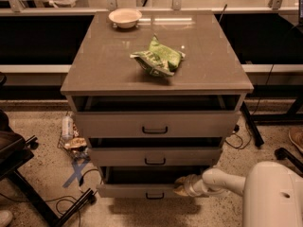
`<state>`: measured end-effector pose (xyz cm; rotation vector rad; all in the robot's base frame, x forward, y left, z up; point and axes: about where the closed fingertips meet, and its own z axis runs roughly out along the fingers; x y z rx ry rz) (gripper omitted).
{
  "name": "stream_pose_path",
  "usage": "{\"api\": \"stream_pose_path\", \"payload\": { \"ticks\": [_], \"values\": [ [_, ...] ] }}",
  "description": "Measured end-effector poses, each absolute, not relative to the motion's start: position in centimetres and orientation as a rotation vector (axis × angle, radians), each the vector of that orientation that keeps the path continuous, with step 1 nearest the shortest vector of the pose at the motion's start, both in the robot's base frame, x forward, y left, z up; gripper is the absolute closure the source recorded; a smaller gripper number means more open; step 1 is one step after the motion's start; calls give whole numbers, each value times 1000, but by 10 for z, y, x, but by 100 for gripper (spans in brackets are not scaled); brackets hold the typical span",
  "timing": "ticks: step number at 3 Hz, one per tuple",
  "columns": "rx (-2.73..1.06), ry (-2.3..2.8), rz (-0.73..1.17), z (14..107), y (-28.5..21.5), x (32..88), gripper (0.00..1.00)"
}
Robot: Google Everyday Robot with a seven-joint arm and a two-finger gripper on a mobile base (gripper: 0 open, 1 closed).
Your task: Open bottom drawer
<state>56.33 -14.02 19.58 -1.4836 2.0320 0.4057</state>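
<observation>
The 3-drawer cabinet stands in front of me, and its flat counter (104, 74) carries a crumpled green snack bag (157, 59) near the middle and a pale bowl (125, 18) at the back edge. All 3 fronts stand out from the frame, with a dark gap above each.

The top drawer (113, 125) is the tallest and widest, and the middle drawer (118, 156) sits under it. The bottom drawer (125, 191) is lowest, close to the floor. Its front is the slimmest, its small black handle (155, 196) is centred, and a shadowed opening shows above the front.

The robot's white arm (220, 178) reaches in from the lower right. The pincer (182, 186) is at the upper edge of the bottom drawer's front, just right of the handle and touching or nearly touching the panel. I cannot tell whether it is spread or pressed together.

On the speckled floor to the left lie a bottle (67, 126), a blue tape cross (75, 172) and some loose black cables (64, 203).
</observation>
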Motion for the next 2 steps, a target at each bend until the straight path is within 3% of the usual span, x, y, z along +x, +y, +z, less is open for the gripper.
{"api": "stream_pose_path", "payload": {
  "ticks": [2],
  "values": [
    [-1488,2046,424,202,-143,533,100]
  ]
}}
